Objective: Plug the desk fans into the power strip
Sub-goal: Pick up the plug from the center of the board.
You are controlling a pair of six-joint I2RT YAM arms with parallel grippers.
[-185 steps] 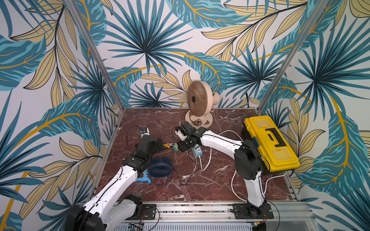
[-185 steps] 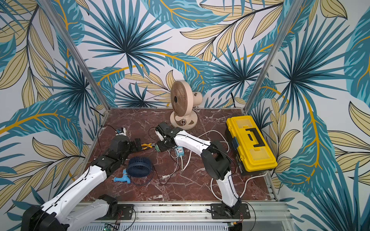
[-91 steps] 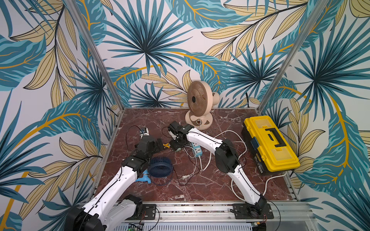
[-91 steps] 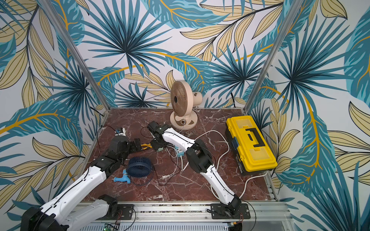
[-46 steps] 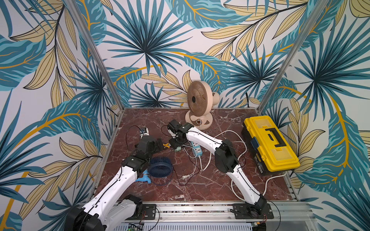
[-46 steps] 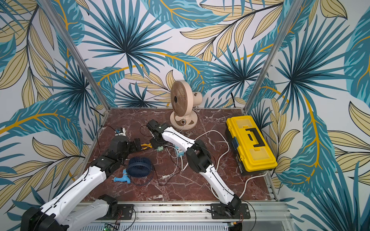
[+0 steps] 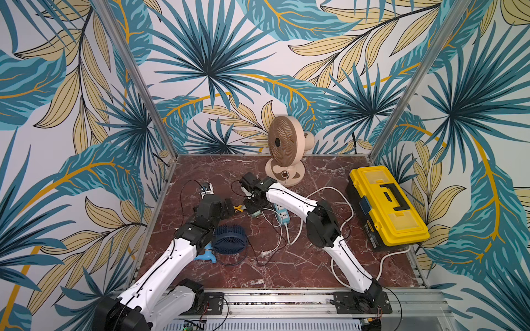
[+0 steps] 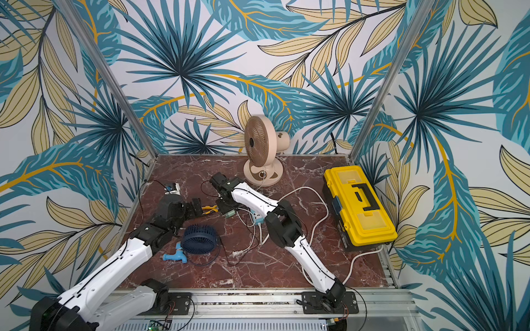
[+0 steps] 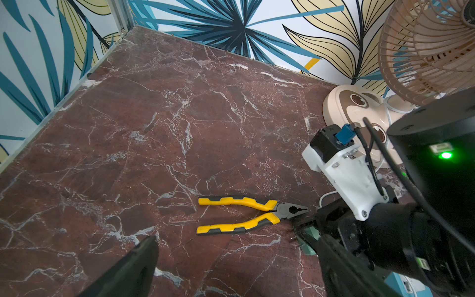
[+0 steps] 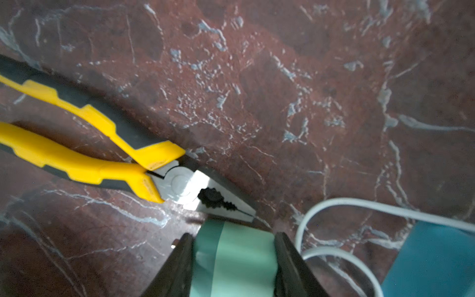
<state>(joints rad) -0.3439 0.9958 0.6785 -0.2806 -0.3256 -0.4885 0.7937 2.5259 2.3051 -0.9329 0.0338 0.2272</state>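
One power strip point(image 7: 282, 213) down on the marble table point(image 9: 180, 115), light blue, lying flat just beside the right gripper point(image 10: 232, 235). It sits off the outer side of one finger, with loops of white cord point(image 10: 331, 205) between finger and strip.

The right jaws stand partway in, a finger flush against each flank of one pale green plug point(image 10: 239, 262). Is it off the table? Can't tell from here.

Straight ahead of those jaws is one pair of yellow-handled pliers point(image 10: 180, 182). The nose tip is right at the plug and the handles run away toward the left gripper point(image 7: 231, 207). That one is spread as wide as it goes, with nothing in it, and the pliers' handles lie just ahead of its fingers.

Fans: count two. The beige desk fan point(image 7: 282, 143) stands upright by the back wall, beyond the right jaws. A dark blue fan point(image 7: 229, 239) stands upright behind the left jaws, tight against that arm. One light-blue tap-shaped piece point(image 7: 205, 256) lies just beside that fan.

One yellow toolbox point(image 7: 387, 206), lid down, sits well apart from both sets of jaws, out past the right arm's elbow.
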